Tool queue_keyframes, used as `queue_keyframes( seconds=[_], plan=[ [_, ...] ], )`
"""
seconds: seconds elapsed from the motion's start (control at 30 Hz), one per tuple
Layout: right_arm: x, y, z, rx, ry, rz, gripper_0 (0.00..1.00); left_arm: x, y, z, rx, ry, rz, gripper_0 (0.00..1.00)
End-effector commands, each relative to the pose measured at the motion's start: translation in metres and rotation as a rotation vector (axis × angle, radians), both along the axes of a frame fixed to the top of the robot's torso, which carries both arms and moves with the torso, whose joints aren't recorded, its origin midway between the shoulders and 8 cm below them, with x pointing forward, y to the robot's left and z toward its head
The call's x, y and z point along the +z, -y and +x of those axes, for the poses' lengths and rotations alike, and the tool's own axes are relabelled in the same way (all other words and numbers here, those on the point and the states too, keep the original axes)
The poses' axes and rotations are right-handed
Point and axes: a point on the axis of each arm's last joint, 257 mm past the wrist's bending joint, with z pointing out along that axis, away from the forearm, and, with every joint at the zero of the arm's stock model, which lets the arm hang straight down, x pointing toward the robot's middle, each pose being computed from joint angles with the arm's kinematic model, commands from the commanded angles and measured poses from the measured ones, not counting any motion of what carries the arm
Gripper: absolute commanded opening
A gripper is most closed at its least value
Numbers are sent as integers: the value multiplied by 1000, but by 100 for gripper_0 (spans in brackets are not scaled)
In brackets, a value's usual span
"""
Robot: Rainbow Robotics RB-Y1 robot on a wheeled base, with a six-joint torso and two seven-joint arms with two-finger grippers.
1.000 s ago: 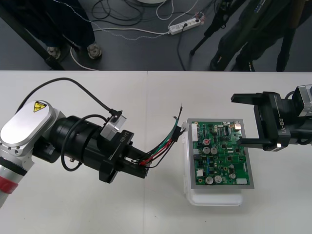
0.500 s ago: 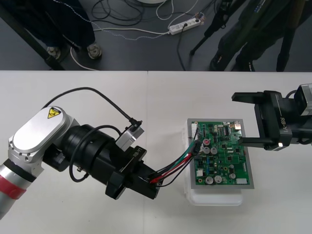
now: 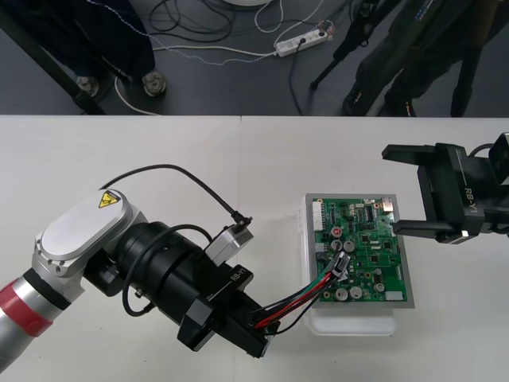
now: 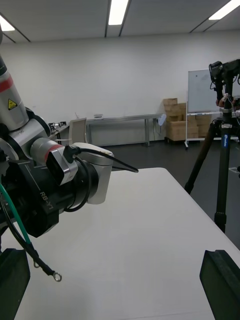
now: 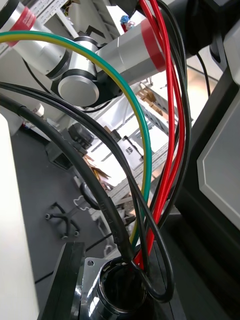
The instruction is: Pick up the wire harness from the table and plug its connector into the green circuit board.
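Left tool (image 3: 256,328): I see it pinching harness (image 3: 306,292) by round metal socket (image 5: 119,292).
Plug (image 3: 341,267): black, over green board (image 3: 374,263).
Right tool (image 3: 409,191): spread.

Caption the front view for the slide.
Left pincer, shut on the wire harness, holds its plug over the green circuit board; right pincer open beside it.

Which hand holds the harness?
The left hand, shut on the harness by the board; the right hand stands open and empty at the board's right edge.
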Motion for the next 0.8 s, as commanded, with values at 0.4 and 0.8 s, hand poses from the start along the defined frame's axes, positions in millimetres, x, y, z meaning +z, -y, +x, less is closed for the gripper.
queue_keyframes(
  seconds=[0.4, 0.8],
  plan=[
    [1, -19, -27, 121, -84, 47, 100, 36, 24, -16, -121, -158, 60, 0],
    [11, -28, -65, 279, -169, 77, 100, 40, 31, -27, -161, -233, 100, 0]
  ],
)
